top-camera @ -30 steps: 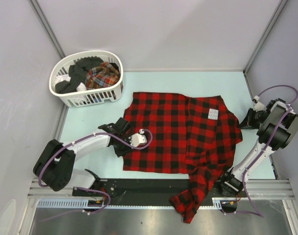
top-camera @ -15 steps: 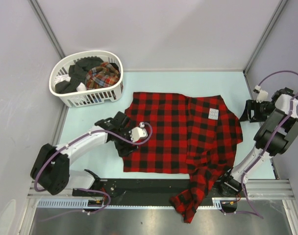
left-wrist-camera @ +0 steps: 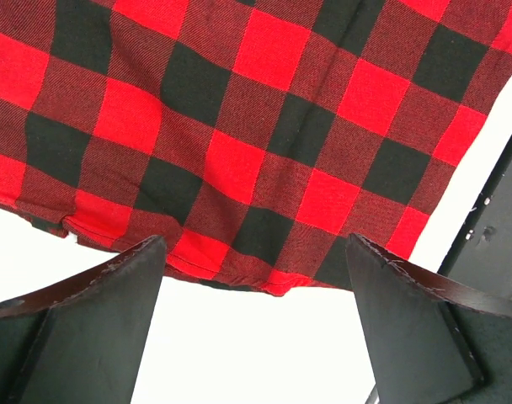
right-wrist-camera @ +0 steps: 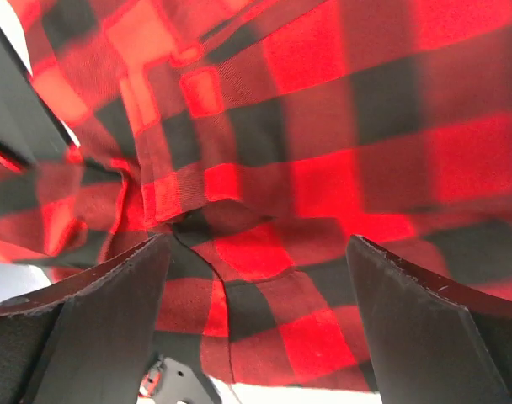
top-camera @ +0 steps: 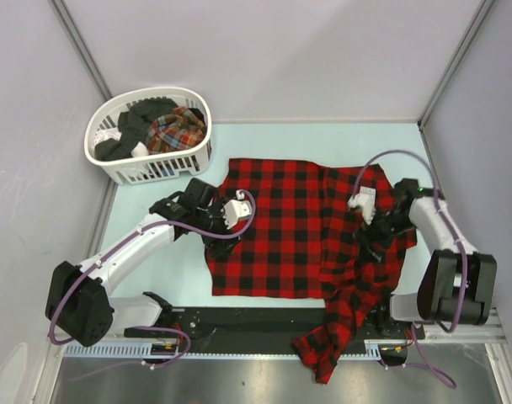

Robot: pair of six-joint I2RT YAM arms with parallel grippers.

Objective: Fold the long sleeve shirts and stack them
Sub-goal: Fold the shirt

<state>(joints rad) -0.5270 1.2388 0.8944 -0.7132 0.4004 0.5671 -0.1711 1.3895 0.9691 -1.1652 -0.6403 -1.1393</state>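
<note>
Left gripper (left-wrist-camera: pixel 254 251) is hovering over the left edge of the red-and-black shirt (top-camera: pixel 281 227), jaws spread wide and gripping nothing. Right gripper (right-wrist-camera: pixel 256 244) is hanging over the rumpled cloth on the shirt's right side, equally open and empty. The shirt is lying spread on the table (top-camera: pixel 155 265), with one sleeve (top-camera: pixel 328 345) trailing off the near edge across the rail (top-camera: pixel 239 320). A plaid shirt (top-camera: pixel 178 128) is waiting in the basket (top-camera: pixel 151 172).

The trailing sleeve is looking like the main hazard. If either side is lifted for a fold, it may be catching on the rail or dragging the body askew. On the right, the cloth is bunching into several folds, so a pinch there is likely to be taking more layers than intended and pulling the flat part out of shape. On the left, the hem is lying thin against the table. Jaws coming down just outside it would be closing on nothing, and too shallow a bite would be letting it slip mid-fold. Uneven lifts by the two arms would be skewing the crease.
</note>
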